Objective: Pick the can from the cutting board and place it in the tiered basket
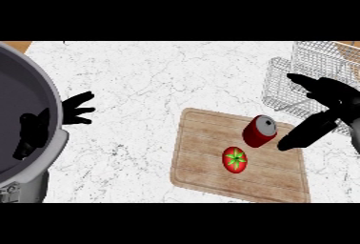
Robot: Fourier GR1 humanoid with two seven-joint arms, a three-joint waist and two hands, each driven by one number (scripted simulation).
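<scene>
- My right hand (329, 107) is at the right side of the head view, spread out, holding nothing; its fingers are straight and its thumb points down and to the left.
- The tip of that thumb reaches the right edge of the wooden cutting board (211, 162), just beside the red can (260, 131), but is not touching it as far as I can see.
- The red can stands tilted on the upper right part of the cutting board, its silver top facing up and to the right, toward my right hand.
- It sits just to the left of my right thumb and below my outstretched fingers, so it is not in my grasp.
- A red tomato (235, 159) with a green star-shaped stalk lies on the board just below and left of the can, apart from it and further from my right hand.
- The wire tiered basket (285, 78) is behind and beneath my right hand, at the upper right corner of the white marble counter (155, 86); my fingers overlap its mesh in the view.
- My left hand (77, 110) is at the left side, fingers straight and spread, resting unclenched with nothing in it, well apart from the board.
- A large grey cooking pot (25, 124) fills the left edge of the view.
</scene>
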